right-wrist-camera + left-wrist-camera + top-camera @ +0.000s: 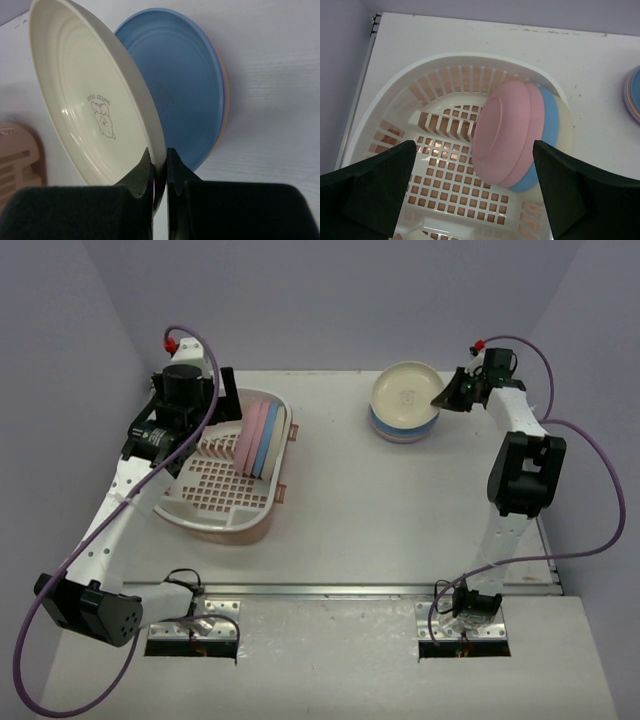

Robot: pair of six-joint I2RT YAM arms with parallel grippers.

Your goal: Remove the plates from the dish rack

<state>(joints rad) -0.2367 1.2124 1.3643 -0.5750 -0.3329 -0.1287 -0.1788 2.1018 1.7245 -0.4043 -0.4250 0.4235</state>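
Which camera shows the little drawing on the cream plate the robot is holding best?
The right wrist view. The cream plate fills it up close, so its printed drawing and lettering show clearly, with the right gripper pinching the rim. The top external view shows only a faint grey mark. The left wrist view misses that plate.

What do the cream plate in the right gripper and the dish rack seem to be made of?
The cream plate looks like smooth, semi-gloss moulded plastic: soft highlights, thin rim, printed cartoon. The dish rack seems matte moulded plastic, given its one-piece grid floor and ribs.
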